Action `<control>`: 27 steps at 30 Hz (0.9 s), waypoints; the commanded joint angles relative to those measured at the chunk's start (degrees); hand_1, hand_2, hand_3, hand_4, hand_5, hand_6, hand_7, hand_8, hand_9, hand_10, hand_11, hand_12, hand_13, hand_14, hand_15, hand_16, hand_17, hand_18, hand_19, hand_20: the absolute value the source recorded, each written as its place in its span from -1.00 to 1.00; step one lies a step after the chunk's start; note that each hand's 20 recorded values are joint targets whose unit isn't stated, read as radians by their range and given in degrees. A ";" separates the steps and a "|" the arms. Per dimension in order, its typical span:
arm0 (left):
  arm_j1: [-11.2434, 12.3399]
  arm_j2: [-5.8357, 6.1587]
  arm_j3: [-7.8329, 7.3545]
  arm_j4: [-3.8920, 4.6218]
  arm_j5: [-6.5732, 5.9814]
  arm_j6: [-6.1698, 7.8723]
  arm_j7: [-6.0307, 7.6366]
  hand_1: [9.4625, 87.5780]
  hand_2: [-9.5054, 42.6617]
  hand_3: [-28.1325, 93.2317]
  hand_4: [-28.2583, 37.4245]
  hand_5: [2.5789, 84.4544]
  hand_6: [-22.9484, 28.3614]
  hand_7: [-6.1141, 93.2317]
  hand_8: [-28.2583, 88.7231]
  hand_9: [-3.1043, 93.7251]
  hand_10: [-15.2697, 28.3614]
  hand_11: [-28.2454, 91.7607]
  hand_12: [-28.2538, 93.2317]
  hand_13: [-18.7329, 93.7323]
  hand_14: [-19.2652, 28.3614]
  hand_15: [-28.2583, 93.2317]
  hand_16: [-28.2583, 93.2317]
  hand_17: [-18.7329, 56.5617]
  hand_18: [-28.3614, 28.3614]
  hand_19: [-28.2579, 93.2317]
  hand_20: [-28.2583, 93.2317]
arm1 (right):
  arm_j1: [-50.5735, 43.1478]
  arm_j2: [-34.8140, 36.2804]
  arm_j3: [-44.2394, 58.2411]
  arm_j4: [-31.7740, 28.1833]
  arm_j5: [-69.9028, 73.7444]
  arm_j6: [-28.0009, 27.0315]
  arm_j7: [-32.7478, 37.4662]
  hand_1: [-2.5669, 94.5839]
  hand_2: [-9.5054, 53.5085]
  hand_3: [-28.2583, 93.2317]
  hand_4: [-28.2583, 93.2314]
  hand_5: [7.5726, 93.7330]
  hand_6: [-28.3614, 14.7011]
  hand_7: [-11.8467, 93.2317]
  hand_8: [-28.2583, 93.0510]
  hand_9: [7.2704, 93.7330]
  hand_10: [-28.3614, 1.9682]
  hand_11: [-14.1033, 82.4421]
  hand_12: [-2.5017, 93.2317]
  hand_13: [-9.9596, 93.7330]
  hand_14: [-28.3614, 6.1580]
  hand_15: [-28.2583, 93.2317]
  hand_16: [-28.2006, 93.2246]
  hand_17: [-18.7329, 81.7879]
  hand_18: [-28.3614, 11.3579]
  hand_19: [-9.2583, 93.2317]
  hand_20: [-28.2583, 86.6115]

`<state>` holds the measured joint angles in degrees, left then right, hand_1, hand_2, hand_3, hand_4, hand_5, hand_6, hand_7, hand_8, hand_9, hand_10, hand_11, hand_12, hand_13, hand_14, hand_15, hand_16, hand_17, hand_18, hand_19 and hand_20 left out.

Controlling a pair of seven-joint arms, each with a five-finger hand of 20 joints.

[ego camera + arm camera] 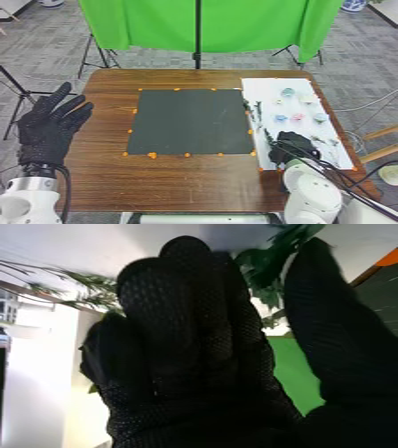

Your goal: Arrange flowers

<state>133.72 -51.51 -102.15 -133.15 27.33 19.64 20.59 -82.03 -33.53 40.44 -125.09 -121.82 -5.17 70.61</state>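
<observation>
My left hand is held above the table's left edge, fingers spread and straight. My right hand is low over the near part of the white sheet. In the right wrist view, my right hand is closed, its fingers curled toward the thumb. Dark green leaves show between fingertips and thumb; whether they touch is unclear. Thin green sprigs lie beyond the fingers. On the sheet are a blue flower, a pink flower, a teal flower and green stems.
A dark rectangular mat lies mid-table, left of the sheet, with small orange markers around its border. The brown wooden table extends in front of it. A green cloth hangs on a stand behind the table.
</observation>
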 commanded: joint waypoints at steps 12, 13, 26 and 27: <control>2.11 -0.21 -1.23 -0.98 -0.04 0.69 0.65 -0.74 -0.33 0.74 -1.00 -0.27 0.20 -0.57 -0.69 -0.31 0.59 -0.11 -0.36 -0.27 0.91 0.20 -0.67 -0.77 0.84 0.33 -0.48 | -0.91 0.50 -2.32 3.46 -8.68 9.81 -0.60 0.22 -1.00 0.63 -1.00 0.70 0.16 -0.20 -0.29 0.85 0.11 0.13 -0.42 0.87 0.26 0.51 -0.23 0.51 -0.50 1.00 0.24; 1.92 -0.15 -1.21 -0.95 0.03 0.64 0.57 -0.74 -0.33 0.74 -1.00 -0.27 0.20 -0.57 -0.69 -0.31 0.60 -0.11 -0.36 -0.27 0.91 0.20 -0.67 -0.77 0.84 0.33 -0.48 | -1.10 0.69 -1.78 3.25 -9.07 10.43 -0.51 0.22 -1.00 0.63 -1.00 0.71 0.15 -0.20 -0.28 0.85 0.11 0.14 -0.42 0.88 0.27 0.51 -0.22 0.51 -0.50 1.00 0.24; 2.25 0.73 -1.60 -1.70 0.36 0.52 1.85 -0.74 -0.33 0.74 -1.00 -0.27 0.21 -0.57 -0.69 -0.31 0.60 -0.11 -0.37 -0.27 0.91 0.20 -0.67 -0.77 0.84 0.33 -0.49 | -0.43 0.82 3.73 0.61 -12.81 12.44 0.17 0.22 -1.00 0.69 -1.00 0.75 0.08 -0.23 -0.21 0.87 0.18 0.18 -0.41 0.91 0.31 0.54 -0.21 0.55 -0.51 1.00 0.32; 2.49 0.75 -1.77 -1.86 0.36 0.55 1.98 -0.74 -0.33 0.74 -1.00 -0.27 0.21 -0.57 -0.69 -0.31 0.60 -0.11 -0.37 -0.27 0.91 0.20 -0.67 -0.77 0.84 0.33 -0.49 | 0.13 0.76 3.66 0.28 -13.19 12.76 -0.05 0.22 -1.00 0.69 -1.00 0.75 0.07 -0.24 -0.21 0.88 0.17 0.19 -0.41 0.91 0.30 0.54 -0.21 0.55 -0.51 1.00 0.32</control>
<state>134.73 -50.99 -103.42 -134.46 27.37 19.78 22.15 -83.14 -33.07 41.96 -122.83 -132.55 6.23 70.19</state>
